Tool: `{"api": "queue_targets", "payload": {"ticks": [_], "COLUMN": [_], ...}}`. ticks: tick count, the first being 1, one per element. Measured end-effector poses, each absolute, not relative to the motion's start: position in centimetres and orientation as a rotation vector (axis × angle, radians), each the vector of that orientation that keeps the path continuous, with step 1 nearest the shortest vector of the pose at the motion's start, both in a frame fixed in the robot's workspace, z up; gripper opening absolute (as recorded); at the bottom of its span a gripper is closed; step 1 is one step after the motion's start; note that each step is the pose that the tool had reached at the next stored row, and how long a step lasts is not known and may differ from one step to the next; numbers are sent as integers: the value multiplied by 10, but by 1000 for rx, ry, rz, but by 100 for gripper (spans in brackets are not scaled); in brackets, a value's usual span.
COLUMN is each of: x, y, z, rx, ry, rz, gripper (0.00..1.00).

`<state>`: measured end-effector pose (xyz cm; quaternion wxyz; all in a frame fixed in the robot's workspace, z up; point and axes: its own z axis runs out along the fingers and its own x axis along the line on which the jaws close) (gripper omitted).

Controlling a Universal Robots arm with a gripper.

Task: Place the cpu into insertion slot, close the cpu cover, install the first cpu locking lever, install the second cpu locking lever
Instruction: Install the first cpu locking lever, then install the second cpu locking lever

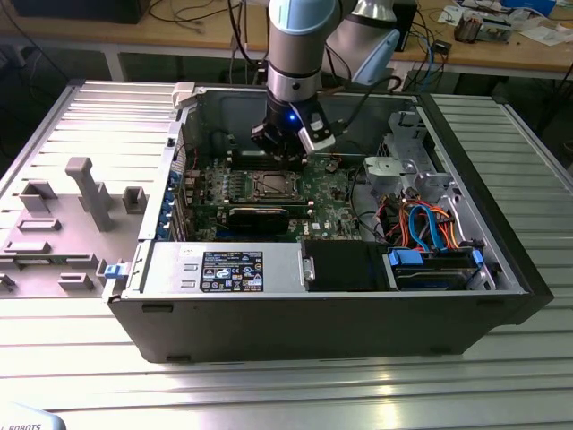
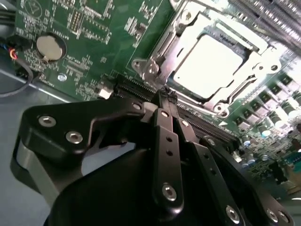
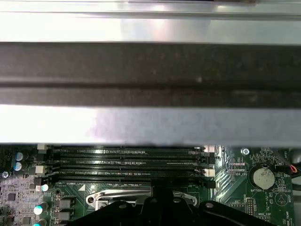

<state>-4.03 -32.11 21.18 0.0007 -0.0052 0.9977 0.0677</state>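
Note:
The cpu (image 2: 211, 63) lies flat in the insertion slot (image 1: 271, 185), its silver top bright. The cpu cover (image 2: 161, 48) is down around it, a silver frame with the chip showing through its window. My gripper (image 2: 167, 94) has its black fingers pressed together with nothing visible between them. Their tips sit just off the socket's edge, over the nearest memory slot. In the exterior view the gripper (image 1: 285, 152) hangs low inside the open computer case, just behind the socket. In the first wrist view the gripper (image 3: 157, 190) points at a silver edge of the socket (image 3: 117, 195).
Parallel memory slots (image 3: 127, 162) run between the socket and the case wall (image 3: 150, 70). A coin battery (image 2: 48, 47) sits on the green board. The long black graphics card (image 1: 260, 215) lies in front of the socket. Drive cage and cables (image 1: 430, 224) are at the exterior view's right.

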Motion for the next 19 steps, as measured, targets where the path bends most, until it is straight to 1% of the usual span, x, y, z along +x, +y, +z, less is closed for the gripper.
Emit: {"api": "queue_targets", "payload": {"ticks": [19], "x": [-40], "y": [-328], "z": [212], "rx": [-16], "ry": [3133], "rz": [212], "gripper": [11]}}
